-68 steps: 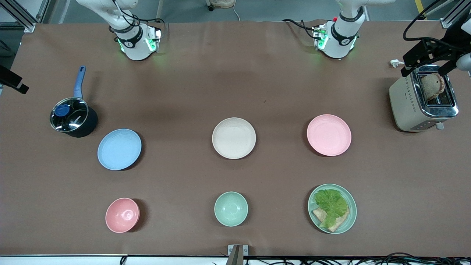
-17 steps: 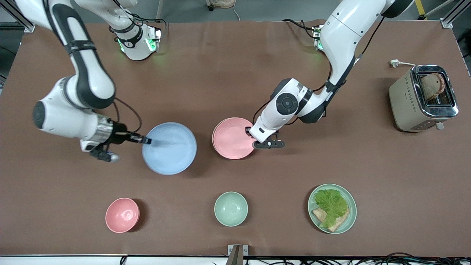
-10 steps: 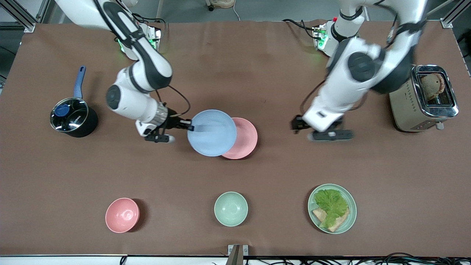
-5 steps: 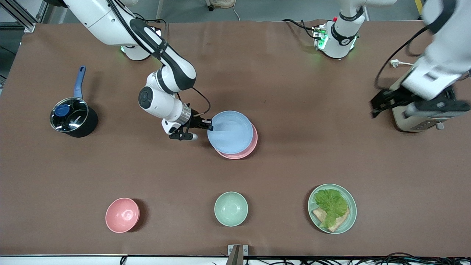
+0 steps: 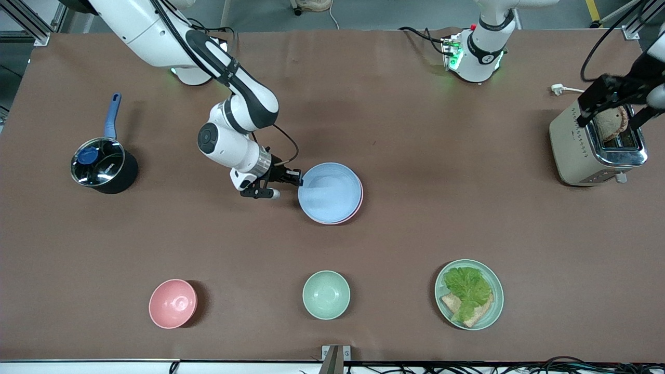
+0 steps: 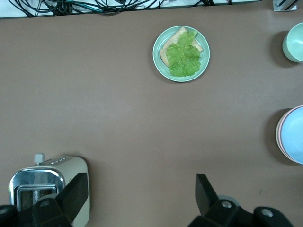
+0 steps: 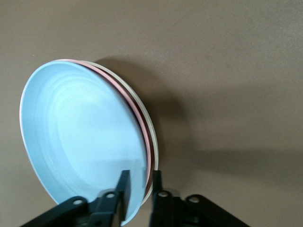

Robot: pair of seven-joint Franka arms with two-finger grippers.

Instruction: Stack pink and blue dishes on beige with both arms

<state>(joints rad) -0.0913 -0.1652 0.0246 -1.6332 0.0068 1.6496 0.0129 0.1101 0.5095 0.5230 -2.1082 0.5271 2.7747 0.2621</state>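
From the front, only a pink sliver (image 5: 359, 205) showed beneath the blue plate (image 5: 329, 192) at mid-table. The right wrist view revealed all three layers: matte blue plate (image 7: 80, 142) on top, the pink rim (image 7: 137, 118) under it, the beige plate's rim (image 7: 150, 127) lowest. The right gripper (image 5: 297, 179) pinched the blue plate's edge, toward the right arm's end. The left gripper (image 5: 618, 101) hung over the toaster (image 5: 576, 150) with its fingers (image 6: 204, 191) spread, holding nothing.

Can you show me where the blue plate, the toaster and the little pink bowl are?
blue plate (image 5: 329, 192), front view, middle of its top face.
toaster (image 5: 571, 150), front view, its beige side wall.
pink bowl (image 5: 173, 304), front view, inside of the bowl.
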